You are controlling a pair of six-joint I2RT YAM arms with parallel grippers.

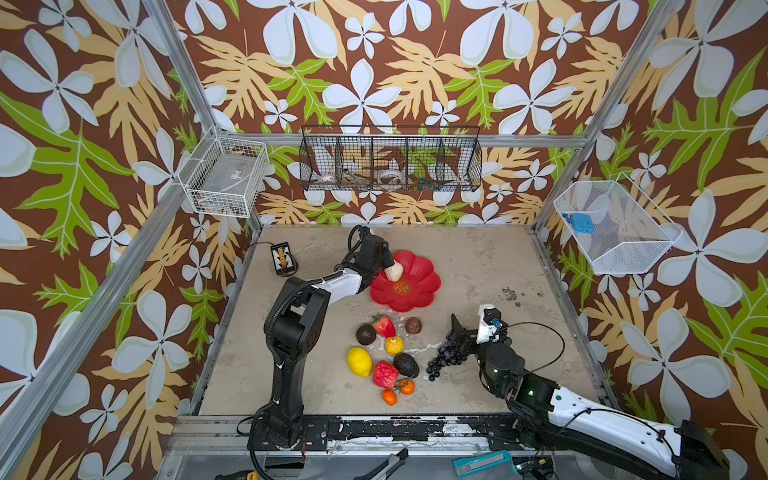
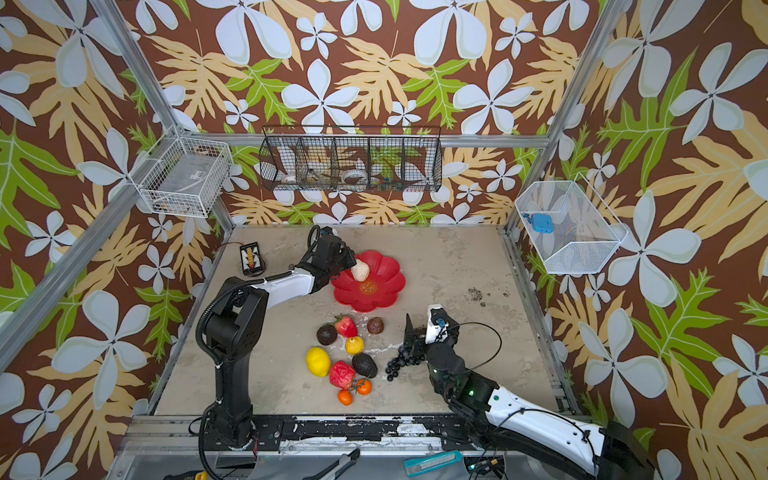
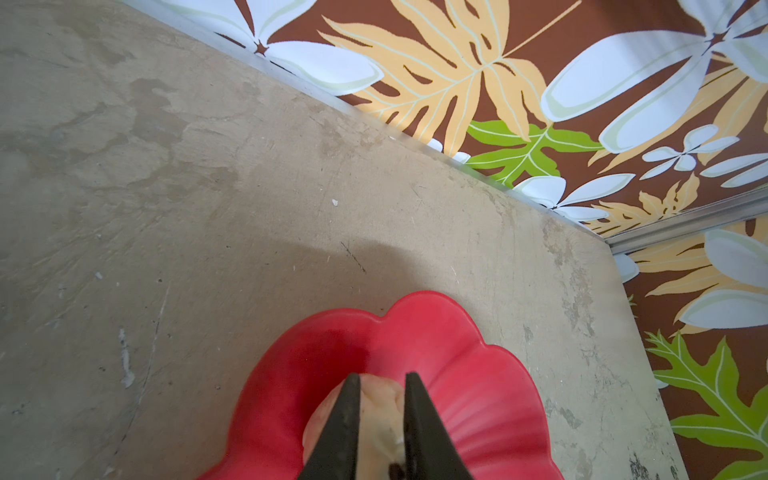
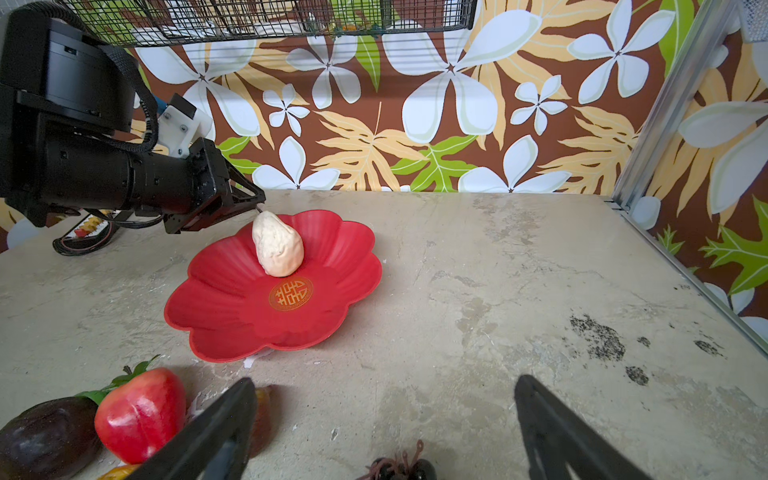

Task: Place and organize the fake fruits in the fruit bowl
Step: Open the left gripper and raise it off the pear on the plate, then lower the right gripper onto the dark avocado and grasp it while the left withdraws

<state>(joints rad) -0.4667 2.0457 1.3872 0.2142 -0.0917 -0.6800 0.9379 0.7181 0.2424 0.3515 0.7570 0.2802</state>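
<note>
Black arms point(image 1: 291, 332), white shells point(image 1: 347, 284), looped cables point(image 4: 146, 99)

In the left wrist view the pear point(image 3: 380, 419) is largely hidden behind the left fingers point(image 3: 345, 419). Whether it is gripped cannot be told. The fruit bowl point(image 3: 478, 395) is cut off by the picture's edge. The grape bunch point(image 4: 401, 467) is cropped in the right wrist view. What lies in the black wire basket point(image 1: 390, 160) is too small to be identified.
</note>
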